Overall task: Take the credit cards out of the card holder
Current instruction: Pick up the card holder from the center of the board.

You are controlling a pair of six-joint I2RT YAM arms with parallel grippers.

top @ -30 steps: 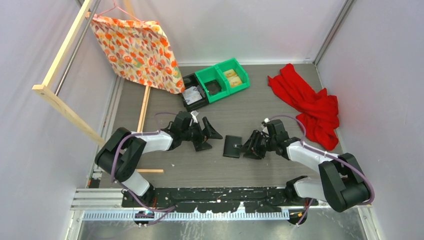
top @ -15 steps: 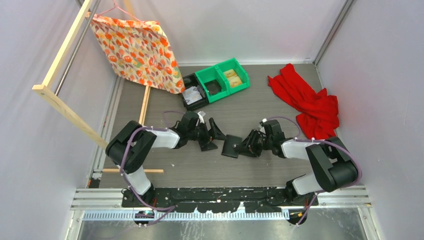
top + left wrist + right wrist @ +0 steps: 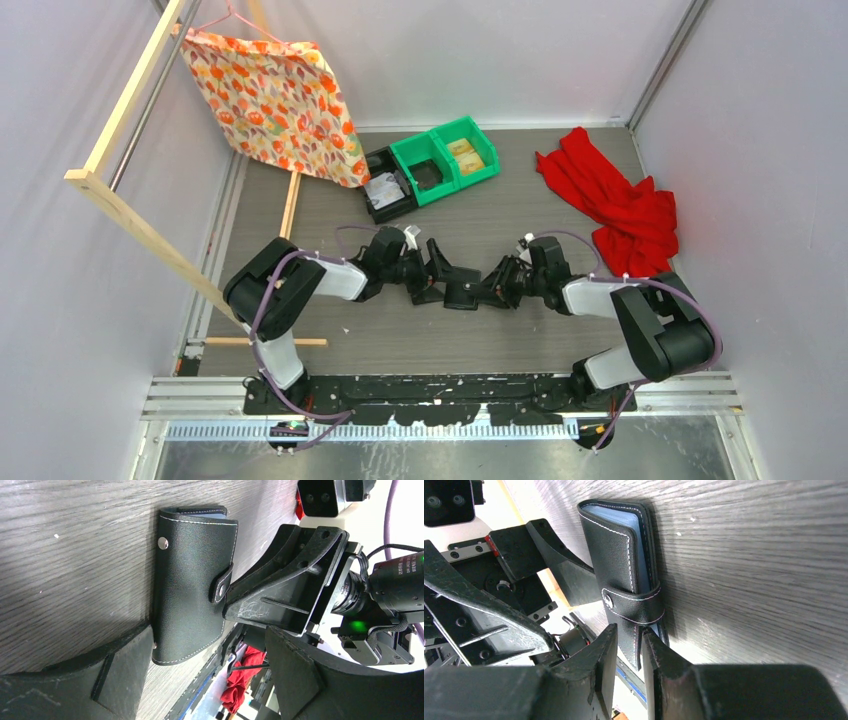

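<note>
The card holder (image 3: 462, 292) is a black wallet lying folded on the table between the two grippers, its snap tab fastened. In the left wrist view the card holder (image 3: 192, 580) lies flat in front of my left gripper (image 3: 210, 680), which is wide open with one finger (image 3: 120, 675) at the wallet's near corner. In the right wrist view my right gripper (image 3: 630, 665) has its jaws a narrow gap apart around the edge of the top flap (image 3: 616, 565), with light showing beside the flap. Pale blue-grey sleeve edges (image 3: 640, 540) show inside; the credit cards are hidden.
Two green bins (image 3: 447, 160) and a black bin (image 3: 388, 192) stand at the back centre. A red cloth (image 3: 620, 210) lies at the right. A patterned cloth (image 3: 280, 100) hangs on a wooden frame (image 3: 130, 225) at the left. A wooden strip (image 3: 290, 215) lies left of my left arm.
Both grippers have moved inward to the wallet. The left came right up to its left side; the right slid left onto its right edge and nudged it slightly.
</note>
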